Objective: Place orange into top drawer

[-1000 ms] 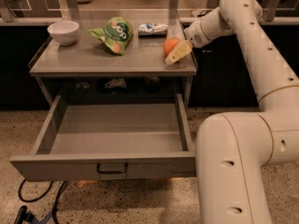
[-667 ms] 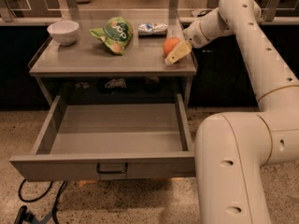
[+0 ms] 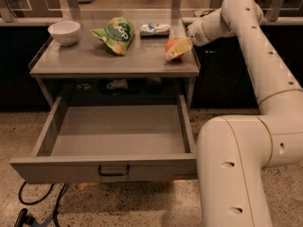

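You've got a single view. It looks from in front of the table (image 3: 94, 60) and above it, facing the table's front edge and tilted down. You see the tabletop from above and straight into the open top drawer (image 3: 156, 168) under it. The camera is close: the drawer front lies near the bottom of the view, below the table. The robot arm (image 3: 236, 174) fills the foreground right of the table, then bends back to the table's right-hand side. There the gripper (image 3: 179, 48) sits at the orange (image 3: 170, 44).
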`<state>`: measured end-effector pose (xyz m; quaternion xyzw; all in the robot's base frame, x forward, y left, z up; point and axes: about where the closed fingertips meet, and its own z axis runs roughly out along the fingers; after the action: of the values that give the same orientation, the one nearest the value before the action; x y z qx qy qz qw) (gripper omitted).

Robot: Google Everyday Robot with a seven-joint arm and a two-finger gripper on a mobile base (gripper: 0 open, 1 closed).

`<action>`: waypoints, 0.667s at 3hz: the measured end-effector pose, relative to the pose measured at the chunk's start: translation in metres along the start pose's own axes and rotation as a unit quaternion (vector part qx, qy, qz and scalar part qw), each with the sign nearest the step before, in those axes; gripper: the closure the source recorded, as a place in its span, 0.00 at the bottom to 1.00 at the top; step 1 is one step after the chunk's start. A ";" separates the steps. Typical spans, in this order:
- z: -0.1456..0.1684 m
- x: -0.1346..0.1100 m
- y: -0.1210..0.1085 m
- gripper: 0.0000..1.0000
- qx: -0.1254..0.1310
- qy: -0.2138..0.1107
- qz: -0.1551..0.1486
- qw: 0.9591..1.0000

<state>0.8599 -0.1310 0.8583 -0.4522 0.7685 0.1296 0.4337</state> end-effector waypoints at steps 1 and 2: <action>0.000 0.000 0.000 0.00 0.000 0.000 0.000 1.000; 0.000 0.000 0.000 0.19 0.000 0.000 0.000 1.000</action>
<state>0.8599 -0.1309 0.8582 -0.4523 0.7685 0.1297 0.4337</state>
